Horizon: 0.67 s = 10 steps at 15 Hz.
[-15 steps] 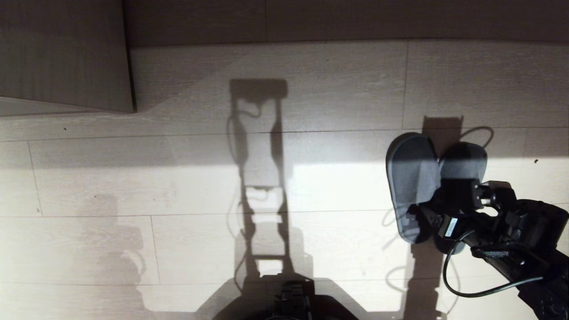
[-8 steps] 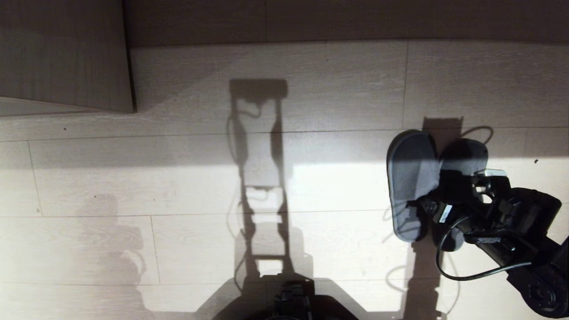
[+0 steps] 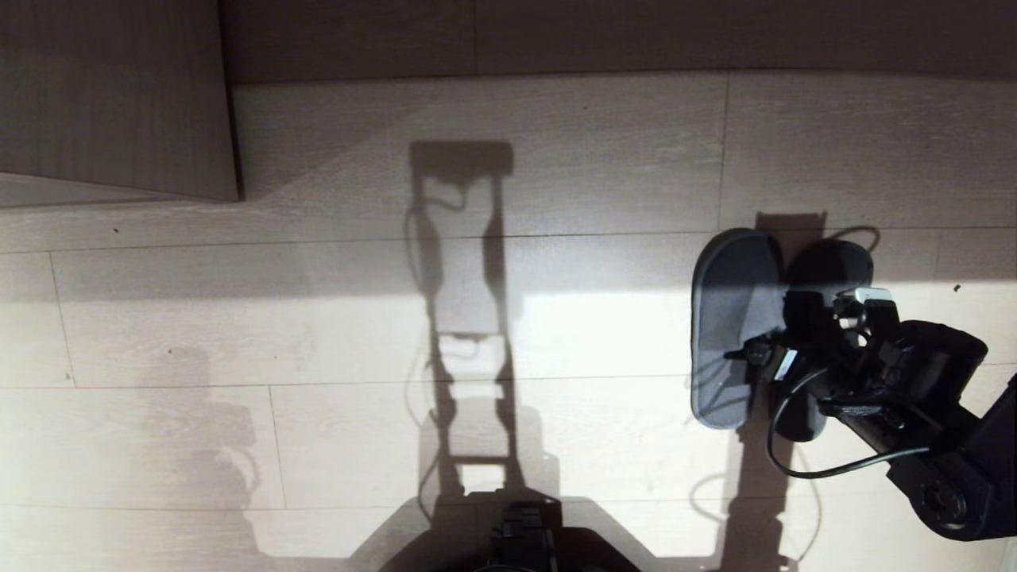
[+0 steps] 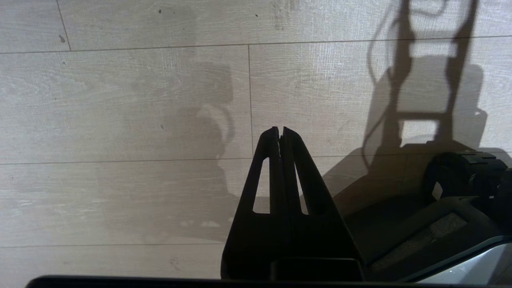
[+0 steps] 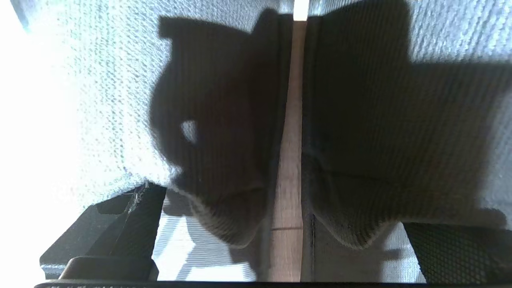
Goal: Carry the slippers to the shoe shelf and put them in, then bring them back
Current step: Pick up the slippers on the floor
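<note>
Your right pincer (image 3: 802, 338) is down over the slippers (image 3: 735, 318) on the floor (image 3: 318, 334).

You have no container in sight; a grey-brown wood unit (image 3: 111, 95) stands at the floor's far left corner. The pair lies side by side on pale planks, well right of the sunlit patch's middle, a thin strip of floor between them. The right pincer stands wide, one finger (image 5: 116, 224) in each slipper under its band. Your left pincer (image 4: 280, 134) hangs pressed together over bare floor, holding nothing.
</note>
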Tool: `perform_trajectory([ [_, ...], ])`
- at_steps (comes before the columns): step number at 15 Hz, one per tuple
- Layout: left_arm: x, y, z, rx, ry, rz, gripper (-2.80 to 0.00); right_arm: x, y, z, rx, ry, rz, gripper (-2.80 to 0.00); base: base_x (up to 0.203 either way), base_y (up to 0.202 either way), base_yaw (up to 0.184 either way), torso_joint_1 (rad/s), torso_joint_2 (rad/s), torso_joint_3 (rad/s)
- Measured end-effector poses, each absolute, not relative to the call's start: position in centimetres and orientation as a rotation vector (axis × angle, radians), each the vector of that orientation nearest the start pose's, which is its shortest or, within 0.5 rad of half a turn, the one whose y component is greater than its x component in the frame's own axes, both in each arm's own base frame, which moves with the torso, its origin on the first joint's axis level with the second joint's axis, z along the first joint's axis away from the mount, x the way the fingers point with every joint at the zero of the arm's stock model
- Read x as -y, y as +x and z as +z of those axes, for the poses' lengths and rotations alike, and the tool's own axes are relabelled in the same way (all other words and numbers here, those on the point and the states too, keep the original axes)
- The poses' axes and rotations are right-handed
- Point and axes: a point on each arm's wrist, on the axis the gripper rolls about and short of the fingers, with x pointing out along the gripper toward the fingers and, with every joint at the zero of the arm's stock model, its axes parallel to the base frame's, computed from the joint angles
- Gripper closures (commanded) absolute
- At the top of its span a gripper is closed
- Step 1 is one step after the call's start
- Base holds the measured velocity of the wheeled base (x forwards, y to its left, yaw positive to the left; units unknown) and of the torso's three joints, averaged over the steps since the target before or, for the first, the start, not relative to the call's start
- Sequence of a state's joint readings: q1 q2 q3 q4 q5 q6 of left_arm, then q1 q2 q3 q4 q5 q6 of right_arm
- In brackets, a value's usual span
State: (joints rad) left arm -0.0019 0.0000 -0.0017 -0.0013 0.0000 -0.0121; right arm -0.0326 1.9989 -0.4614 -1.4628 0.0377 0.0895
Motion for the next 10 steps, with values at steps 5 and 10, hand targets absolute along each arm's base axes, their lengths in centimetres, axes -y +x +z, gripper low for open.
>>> perform_trajectory([
  [5,0.00,-2.29,7.58,0.002,-0.012,-0.002,0.00,0.98,31.22,9.84,-0.047,0.086,0.020,0.00,0.000,0.000,0.000,0.000,0.00,0.000],
  [10,0.00,-2.29,7.58,0.002,-0.011,-0.002,0.00,1.19,31.11,9.46,-0.062,0.086,0.031,0.00,0.000,0.000,0.000,0.000,0.00,0.000],
])
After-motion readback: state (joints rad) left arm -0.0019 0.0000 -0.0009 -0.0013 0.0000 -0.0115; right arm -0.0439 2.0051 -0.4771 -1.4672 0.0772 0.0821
